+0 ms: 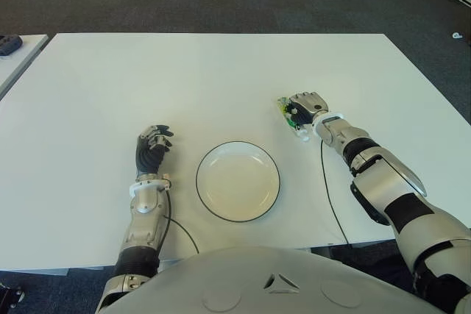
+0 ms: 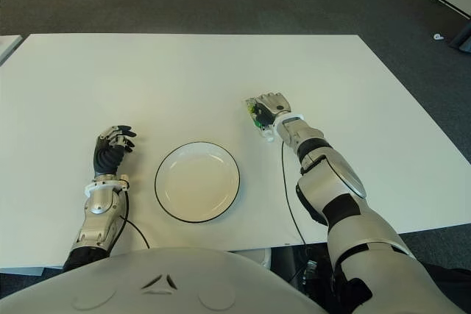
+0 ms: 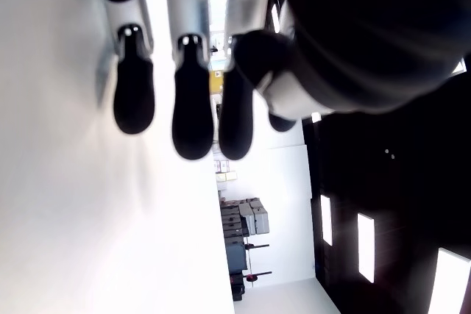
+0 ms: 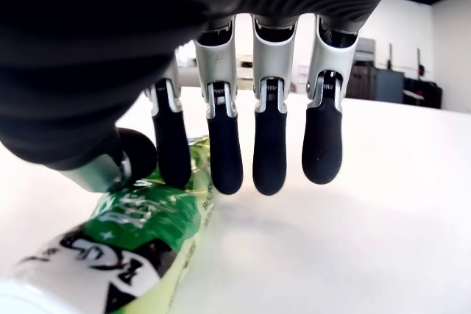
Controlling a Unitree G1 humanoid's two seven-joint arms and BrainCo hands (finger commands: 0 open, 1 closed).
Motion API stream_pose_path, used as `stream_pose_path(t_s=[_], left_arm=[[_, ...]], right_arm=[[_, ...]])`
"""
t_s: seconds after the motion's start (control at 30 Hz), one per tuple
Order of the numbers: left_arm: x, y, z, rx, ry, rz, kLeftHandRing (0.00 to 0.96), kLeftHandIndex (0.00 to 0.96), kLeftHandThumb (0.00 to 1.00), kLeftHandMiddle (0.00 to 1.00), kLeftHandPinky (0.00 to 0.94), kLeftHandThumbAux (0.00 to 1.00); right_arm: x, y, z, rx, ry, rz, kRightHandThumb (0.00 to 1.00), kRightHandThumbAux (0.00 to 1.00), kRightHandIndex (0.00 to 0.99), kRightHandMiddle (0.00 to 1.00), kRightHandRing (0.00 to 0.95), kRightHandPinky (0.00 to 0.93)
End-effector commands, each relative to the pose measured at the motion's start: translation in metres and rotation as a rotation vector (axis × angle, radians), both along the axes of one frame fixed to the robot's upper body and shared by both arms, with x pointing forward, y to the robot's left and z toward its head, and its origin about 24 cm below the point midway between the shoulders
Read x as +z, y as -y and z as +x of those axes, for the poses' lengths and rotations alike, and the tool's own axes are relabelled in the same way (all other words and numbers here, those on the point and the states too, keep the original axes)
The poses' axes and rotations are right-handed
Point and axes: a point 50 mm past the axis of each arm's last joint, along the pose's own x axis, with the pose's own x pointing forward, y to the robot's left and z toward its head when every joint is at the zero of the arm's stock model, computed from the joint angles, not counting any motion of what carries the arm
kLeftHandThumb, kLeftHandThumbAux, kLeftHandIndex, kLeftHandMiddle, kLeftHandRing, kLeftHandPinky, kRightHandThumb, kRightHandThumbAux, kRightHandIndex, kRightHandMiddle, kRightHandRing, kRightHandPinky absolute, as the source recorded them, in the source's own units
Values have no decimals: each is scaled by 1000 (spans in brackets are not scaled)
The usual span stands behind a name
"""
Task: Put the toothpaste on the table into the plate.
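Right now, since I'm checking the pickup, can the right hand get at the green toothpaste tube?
Probably yes. The right hand is already over the green toothpaste tube on the white table, index finger at it, nothing between.

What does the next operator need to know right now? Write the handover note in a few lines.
Right hand: over the toothpaste, which lies on the table to the right of the plate. Index finger reaches down to the tube, thumb beside it; no closed grasp yet.
Left hand: idle, left of the plate, fingers loosely curled, holding nothing.
Plate: near the front edge, nothing in it.
Done: right hand has reached the tube.
Left: close on the tube, lift, carry it left to the plate, release.
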Motion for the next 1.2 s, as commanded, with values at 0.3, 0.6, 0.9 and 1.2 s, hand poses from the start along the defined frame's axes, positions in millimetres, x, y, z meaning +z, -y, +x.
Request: stream_pose_path(t_s=[0.3, 0.6, 0.9, 1.2], left_arm=[[-11, 2, -4, -5, -70, -5, 632, 408, 834, 495, 616, 679], [-15, 3, -2, -2, -69, -26, 626, 405, 833, 500, 606, 679], [-16, 3, -1, -3, -64, -28, 621, 405, 834, 497, 605, 679], [-16, 3, -1, -1, -52, -30, 622, 406, 834, 493, 607, 679]], right_arm=[[18, -10, 18, -125, -13, 68, 419, 378, 21, 14, 8, 3], [21, -23, 19, -114, 25, 116, 458, 236, 0, 0, 0, 0], [31, -26, 15, 77, 142, 120, 549, 192, 0, 0, 0, 0], [36, -28, 12, 184, 233, 135, 556, 190, 0, 0, 0, 0]])
